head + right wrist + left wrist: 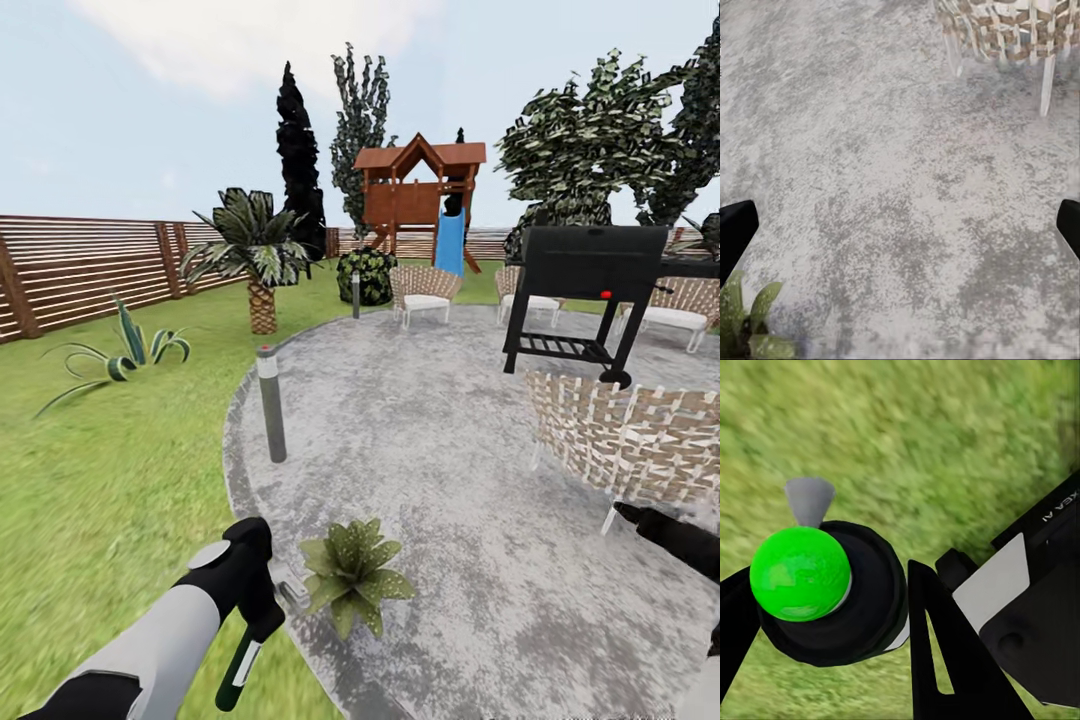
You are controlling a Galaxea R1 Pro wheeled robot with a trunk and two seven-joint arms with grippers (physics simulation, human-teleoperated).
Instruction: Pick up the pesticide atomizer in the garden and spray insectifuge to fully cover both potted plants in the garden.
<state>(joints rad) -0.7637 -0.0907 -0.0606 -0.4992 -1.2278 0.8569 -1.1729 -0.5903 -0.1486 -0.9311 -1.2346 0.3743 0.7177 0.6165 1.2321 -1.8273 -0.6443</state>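
The pesticide atomizer (240, 672) is a slim dark-green bottle with a white stripe along its side, hanging downward from the left gripper (262, 612) at about 7 o'clock in the head view, over the lawn (110, 480) at the patio (450, 470) edge. In the left wrist view the bottle (825, 585) is seen end-on: a bright green round end inside a dark ring, with a small grey funnel-shaped nozzle beside it. It sits between the 2 black fingers (945, 660) of the left jaws, which are closed against its sides and grip it.

Just beside that gripper, at roughly 3 o'clock from it, 1 potted plant (352, 576) with white-speckled pointed leaves stands on the grey stone near the patio rim.

The right gripper (900, 217) has its jaws spread wide with nothing between them, above bare stone; leaves of the plant (750, 322) show nearby, and a wicker chair (630, 440) stands further off.
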